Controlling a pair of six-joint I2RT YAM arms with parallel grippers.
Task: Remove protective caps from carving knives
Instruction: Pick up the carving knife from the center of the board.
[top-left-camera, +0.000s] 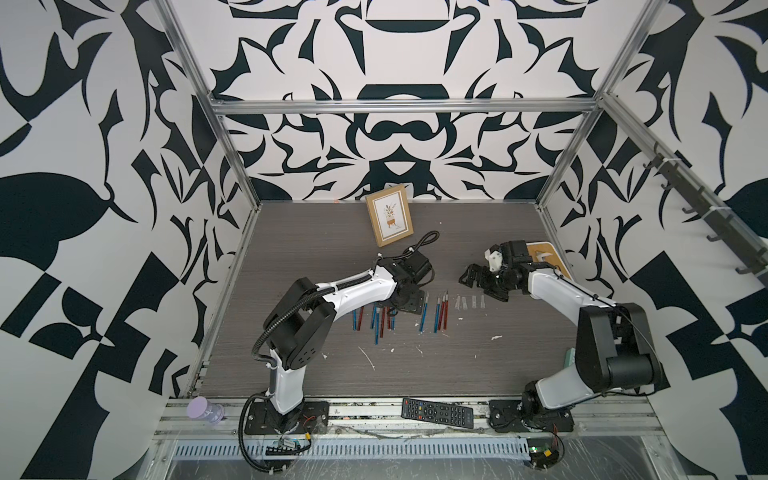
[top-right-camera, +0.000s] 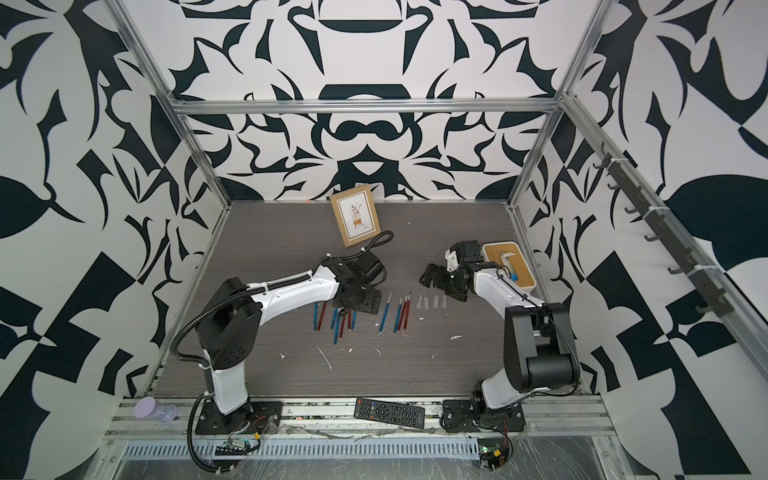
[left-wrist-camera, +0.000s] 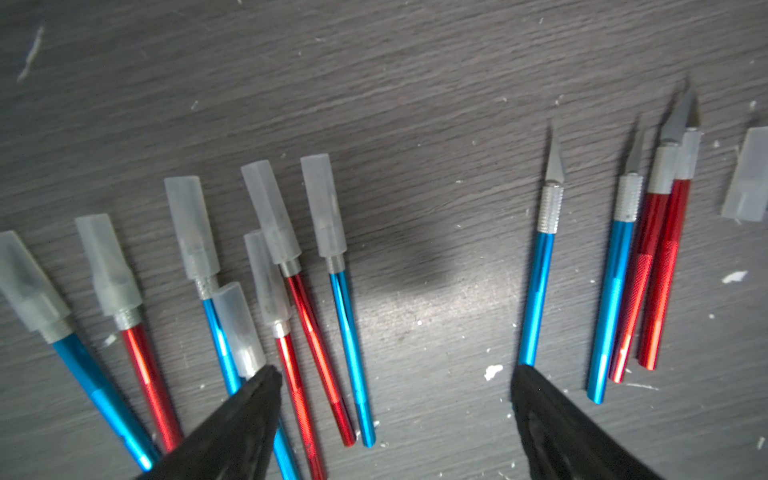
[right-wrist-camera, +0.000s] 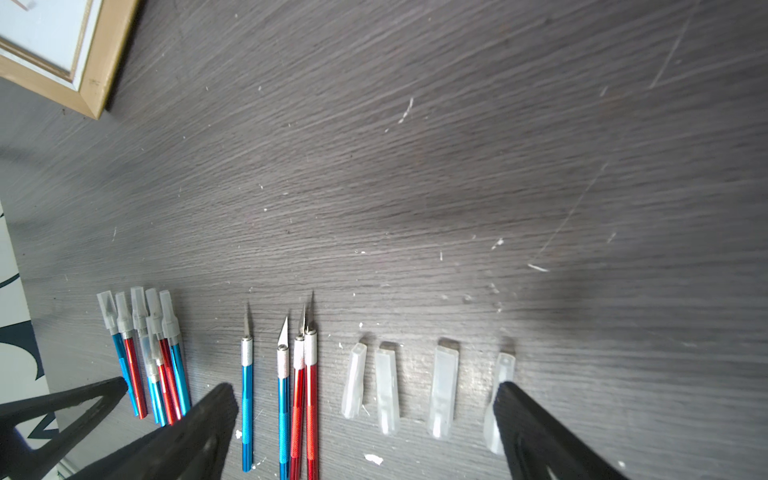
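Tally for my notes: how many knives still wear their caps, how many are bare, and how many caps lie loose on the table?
Capped knives: 7
Bare knives: 4
Loose caps: 4
Total: 15 pieces, 11 of them knives

The worktop (top-left-camera: 332, 249) lies bare from the picture frame (top-left-camera: 389, 216) at its back edge to the mid-row of carving knives (top-left-camera: 444, 311) and loose protective caps (top-left-camera: 473, 301). A bare gap splits the two knife groups, and the front strip is open.
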